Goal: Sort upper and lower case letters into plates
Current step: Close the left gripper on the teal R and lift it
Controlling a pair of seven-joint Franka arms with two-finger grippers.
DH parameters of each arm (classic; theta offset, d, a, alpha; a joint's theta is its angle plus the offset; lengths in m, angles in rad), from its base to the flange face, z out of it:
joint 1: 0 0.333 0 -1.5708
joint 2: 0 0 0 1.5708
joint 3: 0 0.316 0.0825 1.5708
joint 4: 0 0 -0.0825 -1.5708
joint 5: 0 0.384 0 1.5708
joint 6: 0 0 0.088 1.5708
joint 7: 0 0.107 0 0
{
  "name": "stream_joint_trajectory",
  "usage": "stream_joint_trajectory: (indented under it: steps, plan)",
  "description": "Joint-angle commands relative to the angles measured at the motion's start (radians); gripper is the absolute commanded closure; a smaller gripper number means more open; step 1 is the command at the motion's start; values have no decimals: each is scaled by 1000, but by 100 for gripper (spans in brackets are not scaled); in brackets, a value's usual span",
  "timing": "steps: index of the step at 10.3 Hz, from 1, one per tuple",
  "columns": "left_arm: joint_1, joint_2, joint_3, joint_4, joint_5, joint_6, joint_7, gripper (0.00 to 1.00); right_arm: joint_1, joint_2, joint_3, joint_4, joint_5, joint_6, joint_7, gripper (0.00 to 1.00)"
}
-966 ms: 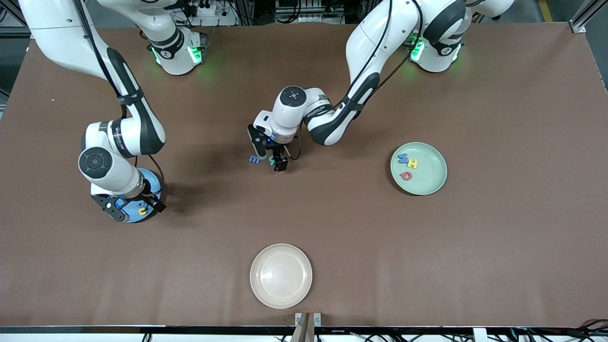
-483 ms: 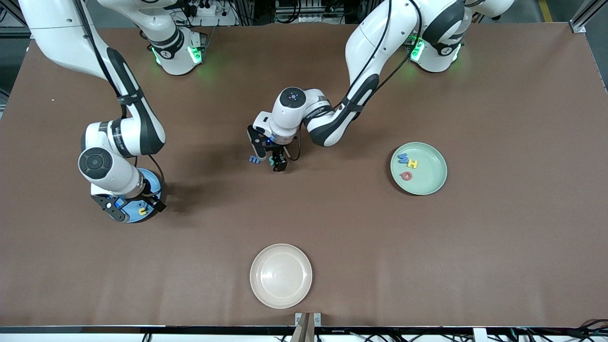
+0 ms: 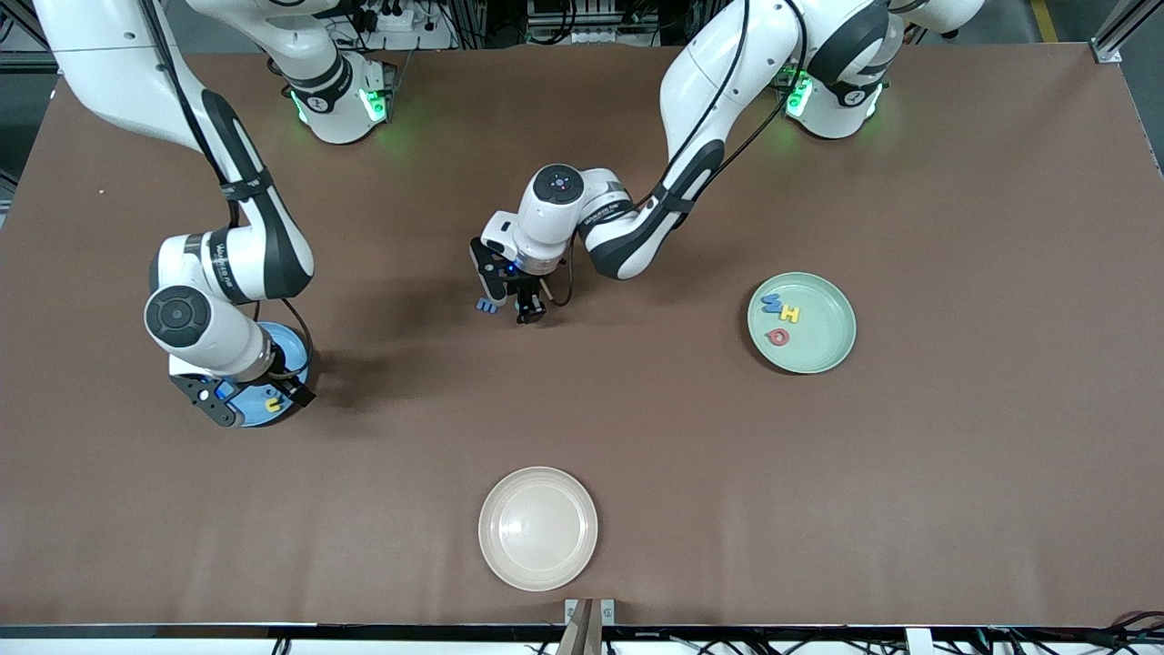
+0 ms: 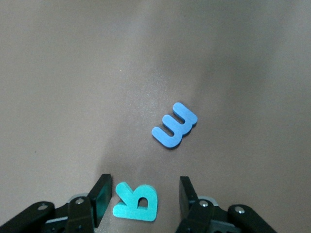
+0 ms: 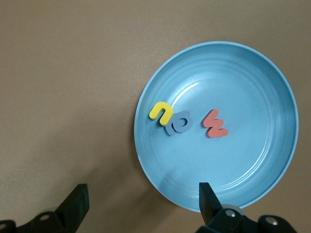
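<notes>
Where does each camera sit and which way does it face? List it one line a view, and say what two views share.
Front view: high across the table, facing both arm bases; shows both arms, the pale green plate and the cream-white plate.
Left wrist view: on the left arm's wrist, looking down; the open left gripper straddles the teal letter, with the blue letter beside it.
Right wrist view: on the right arm's wrist, looking down past the open right gripper at the blue plate.
Shared: the front view also shows the blue plate.

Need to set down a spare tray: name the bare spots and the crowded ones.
Bare: the table between the cream plate and green plate. Crowded: around the left tool, open around the teal letter beside the blue letter; the right tool over the blue plate.
</notes>
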Motion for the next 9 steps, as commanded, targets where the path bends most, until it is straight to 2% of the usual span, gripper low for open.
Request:
stream_joint_trajectory:
  steps: [1,4,6,9]
  plan:
    - [-9,5,8,0,-11,-47,-2,22,-3,-6,3,10,15,-18,0,0]
    - [-3,-3,6,-16,-1,-113,36,31,-2,-5,3,13,15,-18,0,0]
    - [-6,-6,6,-11,-3,-116,36,41,-3,-5,3,16,15,-18,0,0]
    - [-7,-6,6,-11,-4,-116,35,65,-3,-5,3,16,15,-18,0,0]
